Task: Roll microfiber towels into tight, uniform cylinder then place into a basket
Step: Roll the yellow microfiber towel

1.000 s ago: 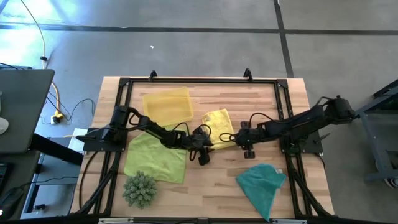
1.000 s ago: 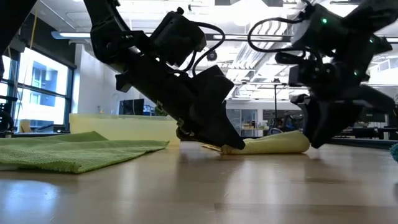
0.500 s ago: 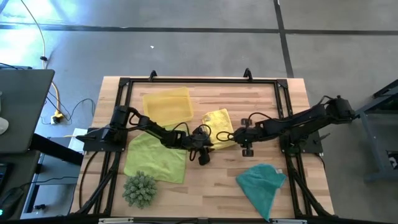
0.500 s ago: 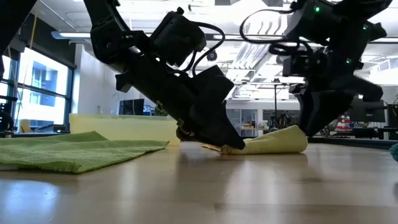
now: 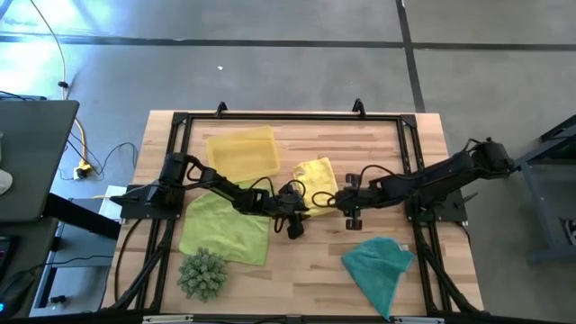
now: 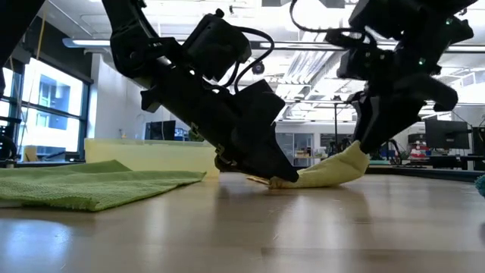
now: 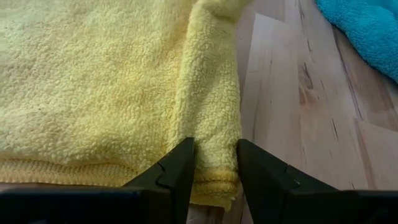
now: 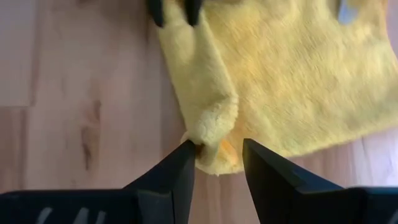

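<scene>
Right gripper has shifted in toward the left one over the last second and hoisted its end of the yellow towel, so the folded edge now slopes up off the wood table at that end instead of lying flat: the roll is only started, one fold deep, nothing in the basket yet. Left gripper hasn't moved, jaws clamped on the opposite end of that same fold at mid-table, right jaws likewise pinched on the bunched corner. Towel is thick looped pile, floppy; lime towel flat, teal towel crumpled, basket translucent rigid plastic.
</scene>
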